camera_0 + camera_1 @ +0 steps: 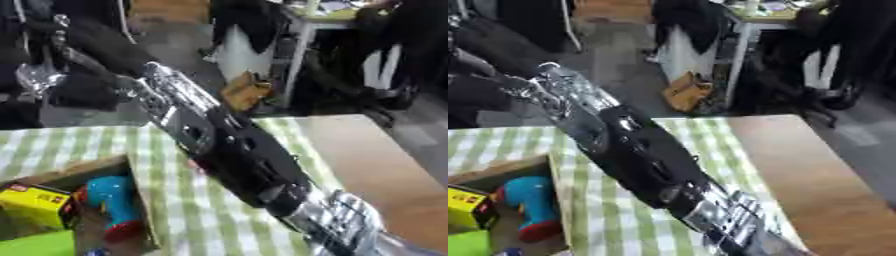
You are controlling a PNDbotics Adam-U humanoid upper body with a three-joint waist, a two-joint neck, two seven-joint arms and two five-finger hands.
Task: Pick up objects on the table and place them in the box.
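Observation:
My right arm (245,155) crosses the view on a diagonal, from the lower right up to the upper left, black with silver joints. Its hand (83,92) is a dark and silver gripper beyond the table's far edge, and I can make out its fingers in the left view. A cardboard box (79,167) stands at the lower left. Inside it lie a yellow carton (35,202), a blue and red toy (114,197) and something green (35,245). A small pink-red thing (199,166) peeks out from under the arm, just right of the box. My left hand shows in neither view.
A green and white checked cloth (201,220) covers the table's left part, and bare wood (376,160) shows on the right. Beyond the far edge are a grey floor, dark furniture, a brown bag (245,90) and a white table leg (302,50).

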